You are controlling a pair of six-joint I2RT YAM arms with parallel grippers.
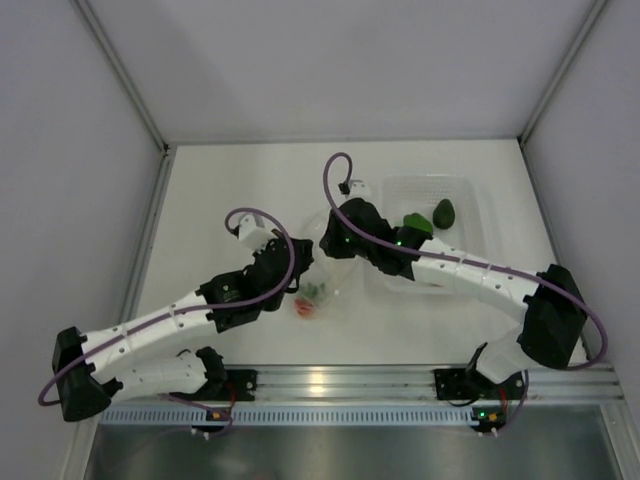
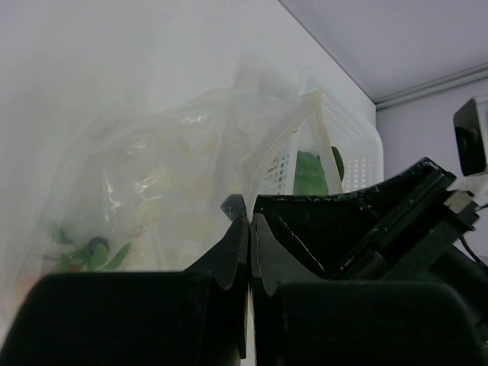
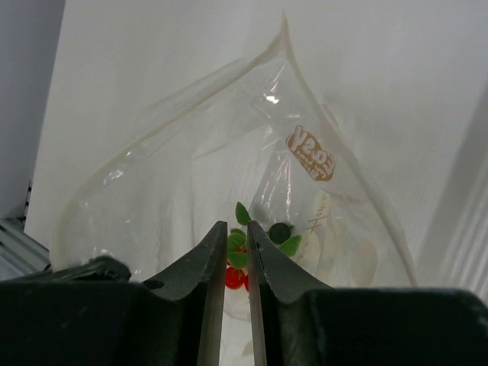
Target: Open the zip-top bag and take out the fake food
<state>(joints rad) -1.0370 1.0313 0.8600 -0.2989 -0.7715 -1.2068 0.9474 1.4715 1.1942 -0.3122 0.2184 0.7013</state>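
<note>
The zip-top bag [image 1: 322, 278] sits crinkled mid-table between both grippers, its mouth spread wide in the right wrist view [image 3: 191, 152]. My left gripper [image 2: 250, 216] is shut on a thin edge of the bag [image 2: 152, 175]. My right gripper [image 3: 236, 225] reaches into the mouth. Its jaws are closed to a narrow gap, with the green leaves of the tomato sprig [image 3: 238, 259] and red tomatoes showing through it from well below. In the top view the sprig [image 1: 306, 303] lies at the bag's near end. A green pepper [image 1: 418, 225] and a dark avocado [image 1: 444, 212] lie in the tray.
The rigid clear tray [image 1: 470, 195] stands at the right, close behind my right arm, and shows through the bag as the tray [image 2: 351, 145] in the left wrist view. Grey walls close the table on three sides. A metal rail [image 1: 330, 380] runs along the near edge.
</note>
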